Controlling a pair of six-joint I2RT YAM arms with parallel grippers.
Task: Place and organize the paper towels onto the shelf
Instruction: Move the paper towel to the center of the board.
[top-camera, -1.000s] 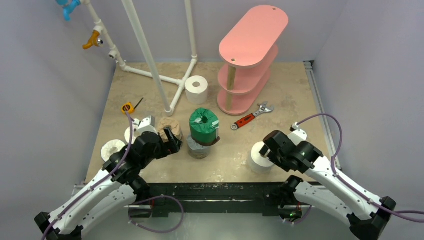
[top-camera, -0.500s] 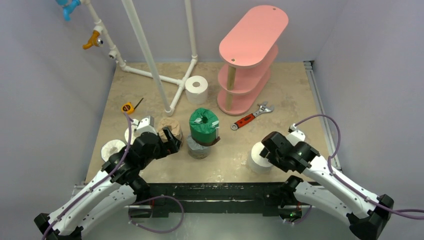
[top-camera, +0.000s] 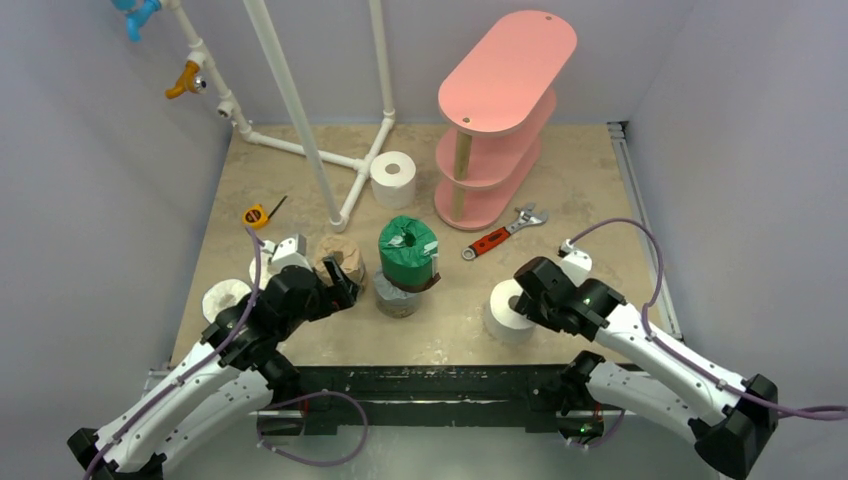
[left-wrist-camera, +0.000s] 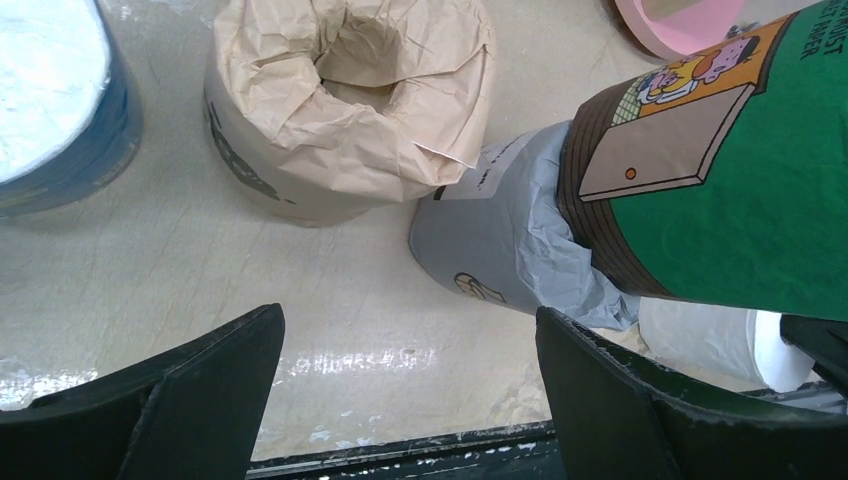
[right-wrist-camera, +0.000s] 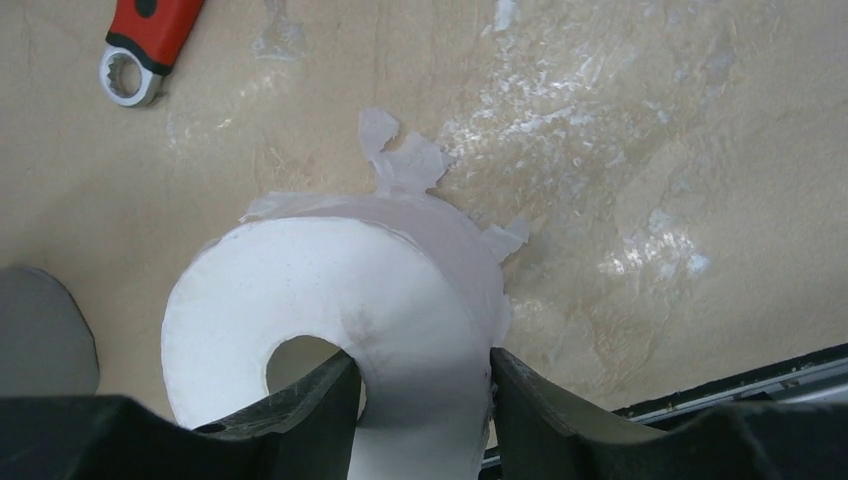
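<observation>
My right gripper (top-camera: 522, 300) is shut on a white paper towel roll (right-wrist-camera: 300, 290) standing at the front right; one finger sits in its core, the other presses its outer wall. My left gripper (left-wrist-camera: 410, 330) hangs open over bare table, just short of the tan roll (left-wrist-camera: 300, 130) and the grey roll (left-wrist-camera: 500, 250). A green-wrapped roll (top-camera: 407, 250) is stacked on the grey one. A blue-wrapped roll (left-wrist-camera: 50, 100) and a white roll (top-camera: 225, 297) stand by the left arm. Another white roll (top-camera: 393, 178) stands near the pink shelf (top-camera: 500, 80) at the back right.
A red-handled wrench (top-camera: 495, 238) lies between the shelf and my right gripper. The white pipe frame (top-camera: 300, 110) rises at the back left, with a small yellow tape measure (top-camera: 256, 214) near its foot. The table's black front rail (top-camera: 420, 385) runs just in front of both grippers.
My right gripper has closed onto the white roll's wall and shifted left, taking the roll a little left with it. The left arm has hardly moved.
</observation>
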